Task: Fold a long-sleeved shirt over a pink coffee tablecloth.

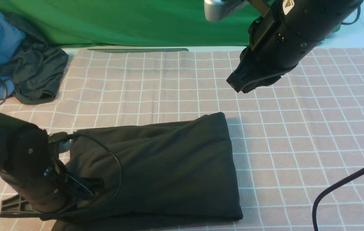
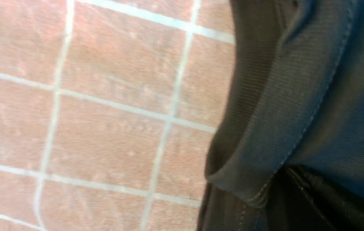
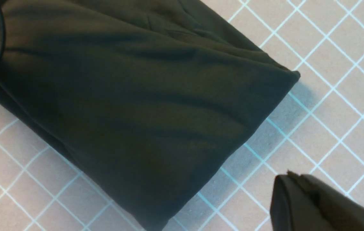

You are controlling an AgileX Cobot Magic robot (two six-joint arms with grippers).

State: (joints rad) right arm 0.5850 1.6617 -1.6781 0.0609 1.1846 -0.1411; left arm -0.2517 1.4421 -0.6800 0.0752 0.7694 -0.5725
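Left gripper (image 1: pixel 82 189) low at the near left, jaws closed, against the long-sleeved shirt (image 1: pixel 169 166); a grip cannot be confirmed. Right gripper (image 1: pixel 238 84) raised at far right, closed, empty. Shirt lies folded, near centre-left, on the pink coffee tablecloth (image 1: pixel 313 128). Cloth right of the shirt is bare.

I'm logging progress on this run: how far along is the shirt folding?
Mostly done, it seems: the long-sleeved shirt lies as a compact folded rectangle on the pink coffee tablecloth, no sleeves sticking out. The left end effector is low at the shirt's left edge, shut; whether it pinches fabric is unclear. The right end effector hangs clear, shut and empty. Left: perhaps a final tidy.
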